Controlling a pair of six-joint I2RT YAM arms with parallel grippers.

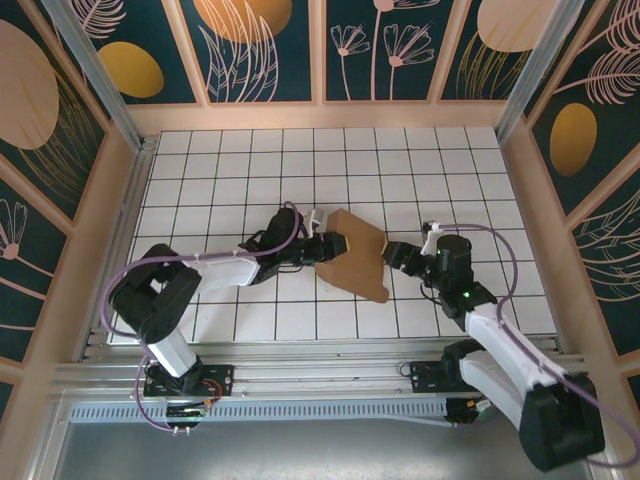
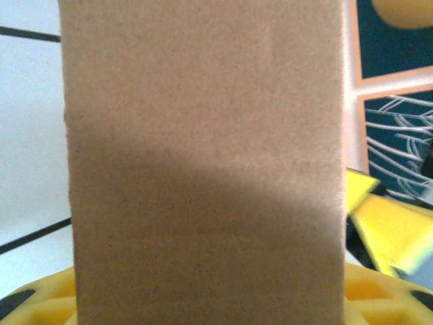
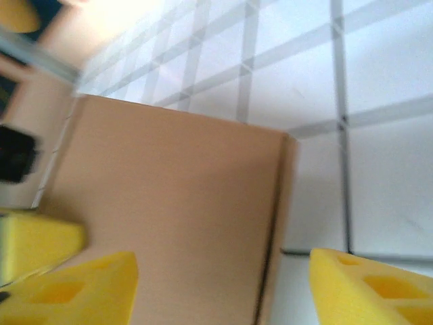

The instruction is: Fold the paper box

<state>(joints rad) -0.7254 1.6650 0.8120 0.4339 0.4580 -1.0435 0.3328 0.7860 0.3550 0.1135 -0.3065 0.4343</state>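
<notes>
white grid table (image 1: 250,160) | paper box (image 1: 358,255) between left gripper (image 1: 337,244), right gripper (image 1: 391,252)

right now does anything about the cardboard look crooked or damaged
The cardboard lies askew to the grid lines of the table, mid-table between the left gripper and the right gripper. No tear or crush shows on it.

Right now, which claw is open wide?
The right gripper: its yellow fingers stand far apart, while the left gripper has the paper box in its gap.
</notes>
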